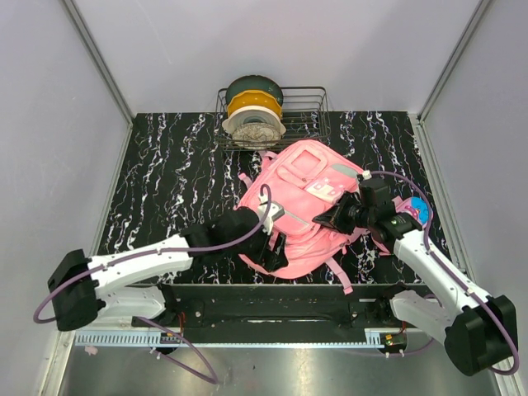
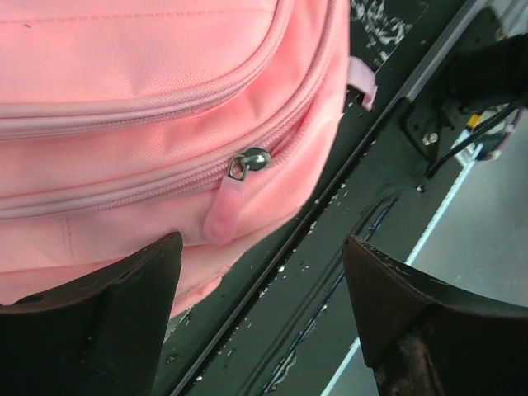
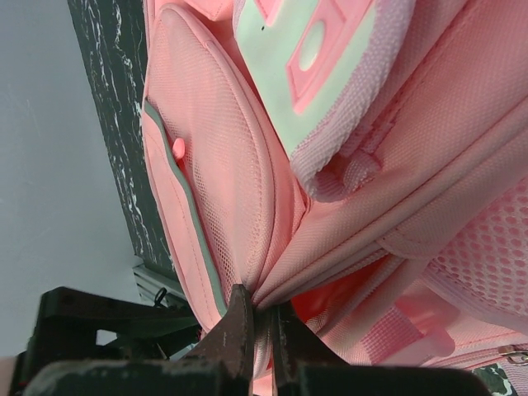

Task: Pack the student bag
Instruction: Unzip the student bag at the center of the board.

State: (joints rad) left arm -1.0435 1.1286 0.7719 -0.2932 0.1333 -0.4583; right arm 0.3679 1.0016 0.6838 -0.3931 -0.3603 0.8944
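Backpack (image 1: 305,206) lies before dish-filled wire rack (image 1: 318,103); our right gripper (image 3: 262,309) pinches its fabric, our left gripper (image 2: 262,243) gapes beside zip pull (image 2: 227,210).

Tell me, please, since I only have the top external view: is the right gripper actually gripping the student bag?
Observer: Yes. The right wrist view shows the right gripper shut on a pinched fold of the student bag.
Operator: Thank you. Is the left gripper holding anything?
Observer: No. In the left wrist view the left gripper is open. A pink zipper pull hangs between its jaws, untouched.
Operator: Does that zip look open?
Observer: The stretch in view looks closed, with the metal slider near the bag's rounded corner.
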